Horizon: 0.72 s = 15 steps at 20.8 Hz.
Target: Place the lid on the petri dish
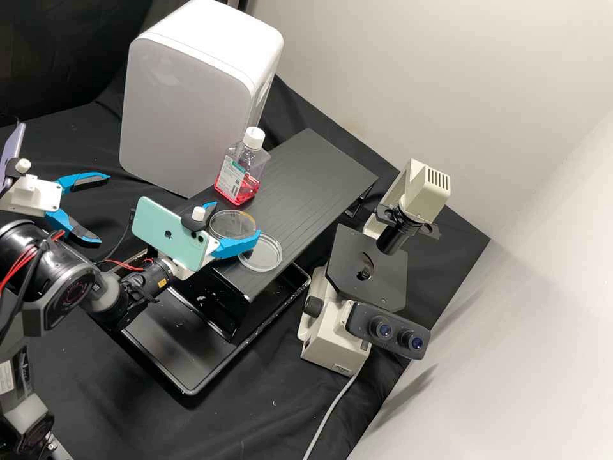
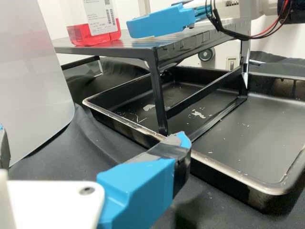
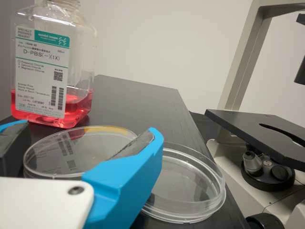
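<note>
The clear round lid [image 1: 232,223] hangs just over the black raised platform [image 1: 306,179], with my right gripper [image 1: 237,231] shut on its edge. In the right wrist view the lid [image 3: 78,150] sits between the blue fingers [image 3: 128,171], and its rim overlaps the near rim of the open petri dish [image 3: 188,183]. That dish [image 1: 262,252] rests on the platform's front corner, just right of the lid. My left gripper [image 1: 100,208] stands open and empty at the far left, low over the black cloth, well away from both.
A flask of red liquid [image 1: 238,167] stands on the platform behind the lid, with a white box [image 1: 191,96] beyond it. Under the platform lies a black tray [image 2: 267,143]. A microscope [image 1: 377,268] stands to the right.
</note>
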Each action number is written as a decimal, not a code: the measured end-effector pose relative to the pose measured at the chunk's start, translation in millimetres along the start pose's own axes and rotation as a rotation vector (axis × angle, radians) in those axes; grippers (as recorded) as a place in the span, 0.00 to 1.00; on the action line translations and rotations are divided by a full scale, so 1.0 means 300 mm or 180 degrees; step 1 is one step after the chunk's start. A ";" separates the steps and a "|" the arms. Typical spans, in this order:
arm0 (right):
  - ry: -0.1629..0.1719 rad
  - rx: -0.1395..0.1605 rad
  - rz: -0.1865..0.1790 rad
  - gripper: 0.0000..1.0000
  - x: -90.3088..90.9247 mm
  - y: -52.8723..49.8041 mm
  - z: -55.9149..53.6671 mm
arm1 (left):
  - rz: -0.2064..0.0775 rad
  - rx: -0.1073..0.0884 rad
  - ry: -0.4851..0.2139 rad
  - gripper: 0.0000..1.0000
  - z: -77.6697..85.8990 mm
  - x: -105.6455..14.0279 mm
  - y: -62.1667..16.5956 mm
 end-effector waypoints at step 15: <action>-0.0009 0.0030 0.0007 0.00 0.000 0.002 0.003 | 0.0000 0.0000 0.0000 1.00 0.000 0.000 0.000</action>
